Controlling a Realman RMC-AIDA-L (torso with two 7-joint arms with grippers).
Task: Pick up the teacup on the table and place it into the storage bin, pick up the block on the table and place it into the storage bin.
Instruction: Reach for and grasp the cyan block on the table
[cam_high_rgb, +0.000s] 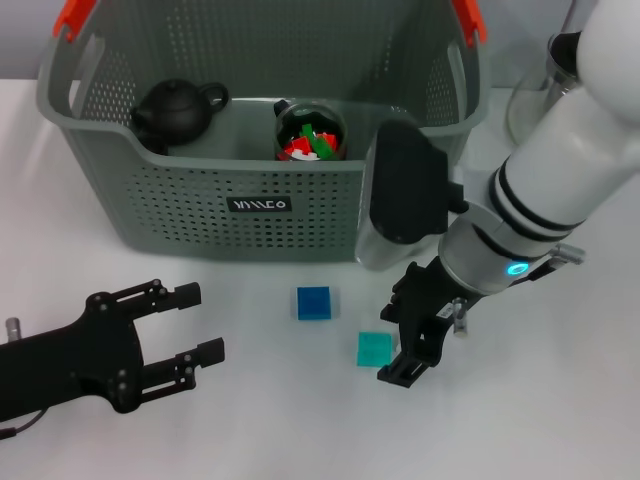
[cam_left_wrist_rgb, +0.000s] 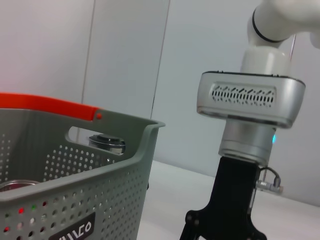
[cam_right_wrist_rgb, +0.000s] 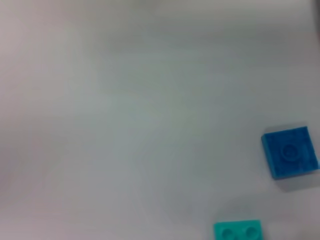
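The grey-green storage bin (cam_high_rgb: 250, 215) stands at the back of the white table; it also shows in the left wrist view (cam_left_wrist_rgb: 75, 170). Inside it are a black teapot (cam_high_rgb: 175, 108) and a glass cup (cam_high_rgb: 310, 130) holding red, green and white pieces. A blue block (cam_high_rgb: 313, 302) and a teal block (cam_high_rgb: 375, 349) lie on the table in front of the bin. My right gripper (cam_high_rgb: 398, 343) is open and low over the table, just right of the teal block. The right wrist view shows the blue block (cam_right_wrist_rgb: 290, 152) and the teal block (cam_right_wrist_rgb: 238, 231). My left gripper (cam_high_rgb: 198, 323) is open and empty at the front left.
A glass pitcher (cam_high_rgb: 540, 95) stands at the back right, beside the bin and behind my right arm. The bin has orange handle ends (cam_high_rgb: 75, 18) and a black label (cam_high_rgb: 259, 205). My right arm's gripper (cam_left_wrist_rgb: 222, 234) shows in the left wrist view.
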